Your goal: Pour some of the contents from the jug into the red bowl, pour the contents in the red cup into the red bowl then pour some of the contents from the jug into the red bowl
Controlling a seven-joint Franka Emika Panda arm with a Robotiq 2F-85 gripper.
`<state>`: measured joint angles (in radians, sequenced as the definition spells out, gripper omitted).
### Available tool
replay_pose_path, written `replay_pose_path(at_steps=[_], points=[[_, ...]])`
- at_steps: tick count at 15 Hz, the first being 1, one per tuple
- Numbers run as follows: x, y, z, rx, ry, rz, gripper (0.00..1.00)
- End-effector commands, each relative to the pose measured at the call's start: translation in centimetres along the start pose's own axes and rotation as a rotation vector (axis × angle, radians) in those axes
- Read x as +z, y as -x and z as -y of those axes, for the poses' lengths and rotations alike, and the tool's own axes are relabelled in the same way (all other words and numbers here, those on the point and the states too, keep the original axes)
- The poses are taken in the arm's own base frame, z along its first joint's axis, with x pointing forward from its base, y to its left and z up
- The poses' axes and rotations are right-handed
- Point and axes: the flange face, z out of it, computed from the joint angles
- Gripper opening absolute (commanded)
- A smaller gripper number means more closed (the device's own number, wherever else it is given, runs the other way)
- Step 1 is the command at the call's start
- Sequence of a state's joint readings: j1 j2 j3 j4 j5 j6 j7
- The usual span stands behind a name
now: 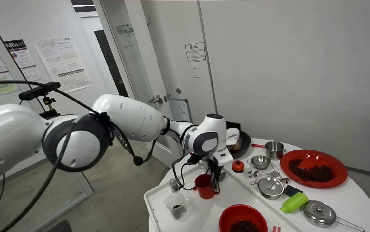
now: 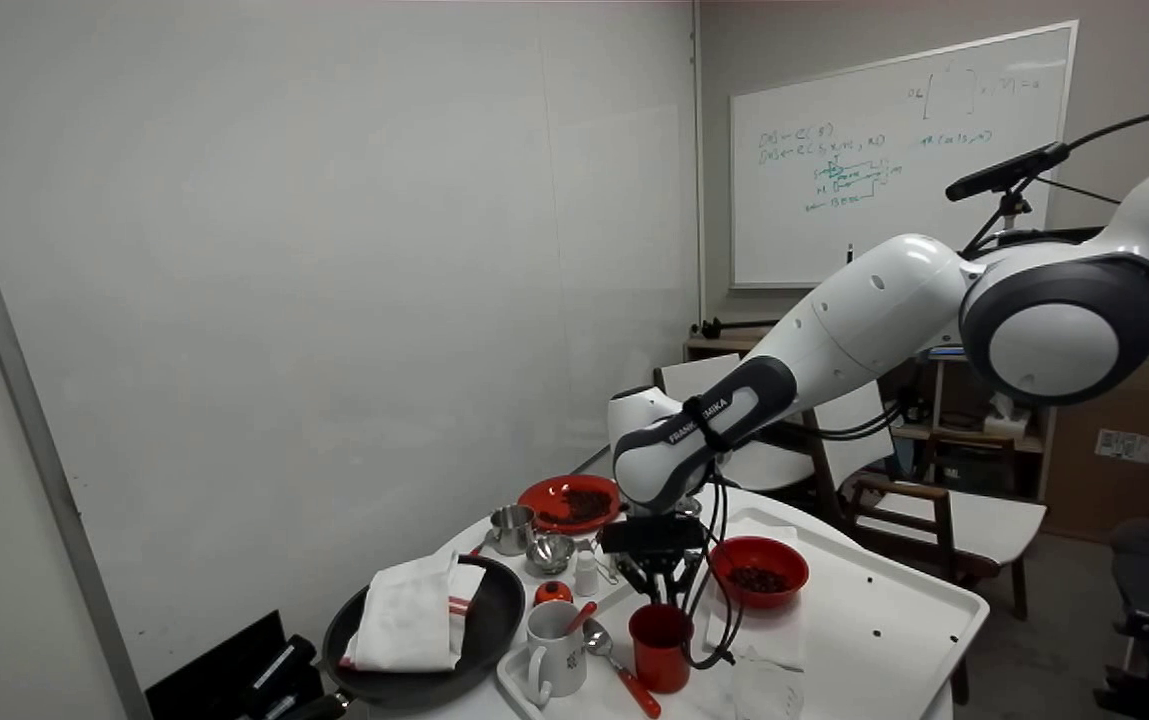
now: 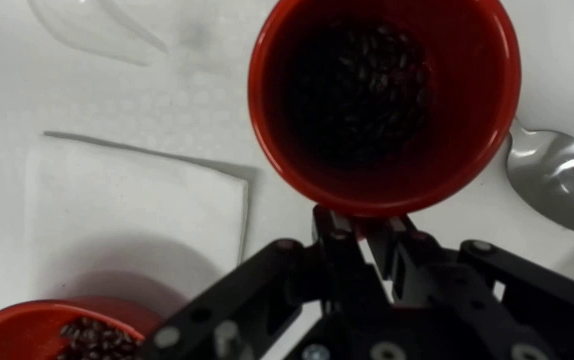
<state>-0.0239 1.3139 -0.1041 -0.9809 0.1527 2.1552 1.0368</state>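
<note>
End effector (image 3: 366, 227) grips red cup (image 2: 659, 652); long axis vertical, mouth up.

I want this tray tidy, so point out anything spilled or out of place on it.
A few dark specks lie scattered on the white tray, apart from the red bowl. They resemble the dark pieces inside it, so they look like strays, probably spilled.

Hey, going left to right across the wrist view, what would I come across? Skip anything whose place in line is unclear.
Red bowl, white napkin, red cup, metal spoon.
</note>
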Motion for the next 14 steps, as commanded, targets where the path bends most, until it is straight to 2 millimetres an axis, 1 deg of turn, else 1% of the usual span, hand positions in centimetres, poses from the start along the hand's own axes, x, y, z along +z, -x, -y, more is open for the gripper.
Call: replay_pose_path(at_steps=[1, 3, 7, 10, 14], points=[[-0.5, -0.7, 0.1, 0.002, 0.006, 0.03, 0.08], [-1.0, -1.1, -0.1, 0.006, 0.009, 0.035, 0.08], [-3.0, -1.7, -0.2, 0.009, -0.005, 0.019, 0.08], [-5.2, -2.7, -0.4, 0.025, -0.027, -0.013, 0.08], [-9.4, -5.2, -1.4, 0.076, -0.064, -0.073, 0.08]])
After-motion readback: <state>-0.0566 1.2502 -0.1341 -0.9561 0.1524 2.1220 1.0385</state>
